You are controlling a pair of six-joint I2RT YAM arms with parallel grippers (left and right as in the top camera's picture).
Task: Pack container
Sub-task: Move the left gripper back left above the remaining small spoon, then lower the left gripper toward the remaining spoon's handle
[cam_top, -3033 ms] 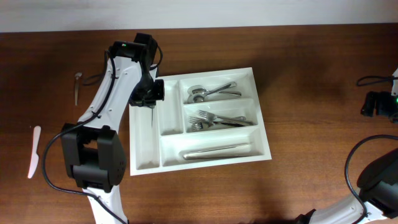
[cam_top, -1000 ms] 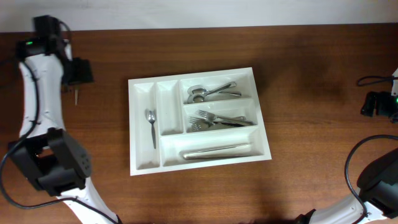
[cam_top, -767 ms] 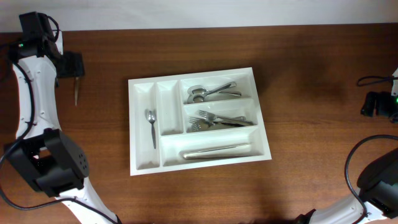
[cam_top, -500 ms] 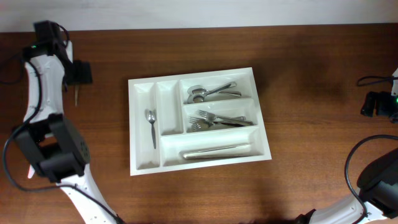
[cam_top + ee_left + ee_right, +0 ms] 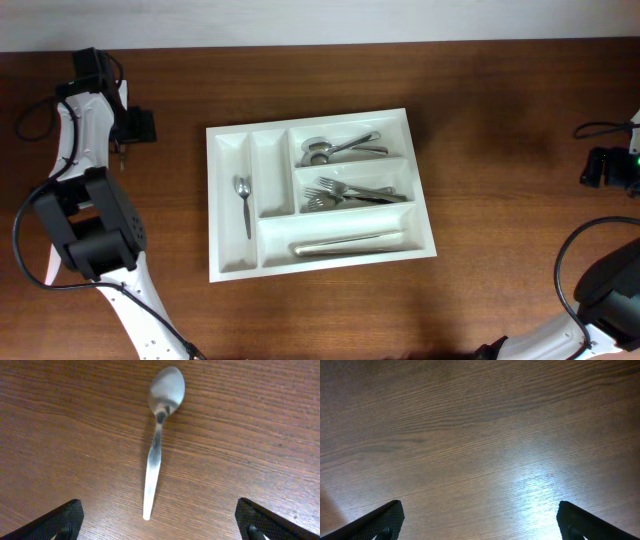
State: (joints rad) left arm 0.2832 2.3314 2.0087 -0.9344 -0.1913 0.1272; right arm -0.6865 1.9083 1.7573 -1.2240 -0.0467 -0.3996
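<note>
The container point(image 5: 226, 262), a white tray with five compartments, lies mid-table in the overhead view. My left gripper point(image 5: 136, 127) is far to its left, hovering over a loose metal spoon point(image 5: 121, 158) on the wood. The left wrist view shows that spoon point(image 5: 159, 435) lying flat, bowl away from me and handle end between my fingers. The left gripper point(image 5: 160, 525) is open and touches nothing. My right gripper point(image 5: 605, 167) sits at the table's right edge. It is also open point(image 5: 480, 522), with only bare wood beneath it.
In the tray, a small spoon point(image 5: 243, 195) lies in a narrow compartment. The wide ones hold spoons point(image 5: 340, 148), forks point(image 5: 355, 192) and knives point(image 5: 350, 242). A black cable point(image 5: 595, 128) runs along the right edge.
My left arm has left the tray and swung to the far left, then settled over the loose spoon. A small spoon now lies in the tray's narrow compartment. The right arm is still.
</note>
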